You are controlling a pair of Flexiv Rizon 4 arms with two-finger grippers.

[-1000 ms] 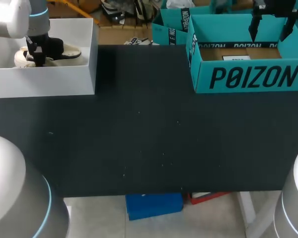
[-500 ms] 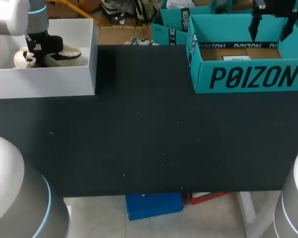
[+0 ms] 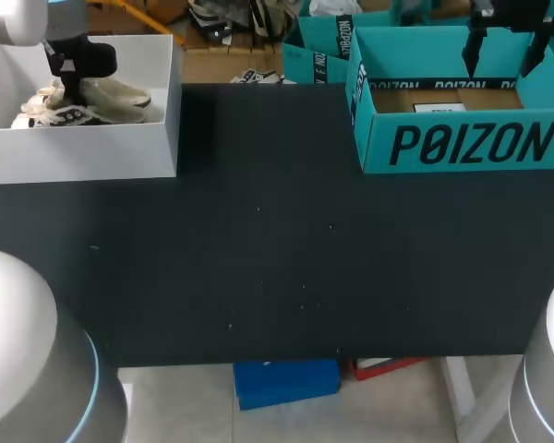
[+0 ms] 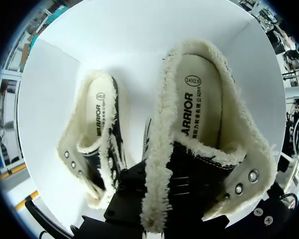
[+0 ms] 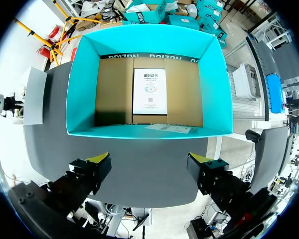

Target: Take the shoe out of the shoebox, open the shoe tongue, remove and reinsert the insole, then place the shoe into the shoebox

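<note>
Black surface (image 3: 277, 258) carries a white shoebox (image 3: 120, 152) at its far-left corner and a teal box (image 3: 462, 143) at its far-right corner. We're on step one, getting the shoe (image 4: 204, 114) out. The left hand (image 3: 72, 83) is over the white shoebox. In the left wrist view its fingers look pinched on the fleece collar by the tongue, one outside and one inside. The yellow tips are hidden, so I read that as a narrow closed grip on the shoe, not confirmed contact. The shoe is tipped up toward the camera but not yet clear of the box walls. A second shoe (image 4: 97, 129) lies just beside it on the box floor. The right hand (image 5: 149, 162) hangs above the teal box with its fingers spread wide and nothing in them. That box holds only a paper card. Next move as I see it: lift straight up until the sole clears the near wall, then carry it over to the bare middle of the surface. Watch that the collar pinch doesn't slip and the second shoe doesn't drag along. Versus 1 s ago, the left hand has come up and back toward the far wall of the shoebox. The shoe has risen and tilted with it. The right arm hasn't moved.
</note>
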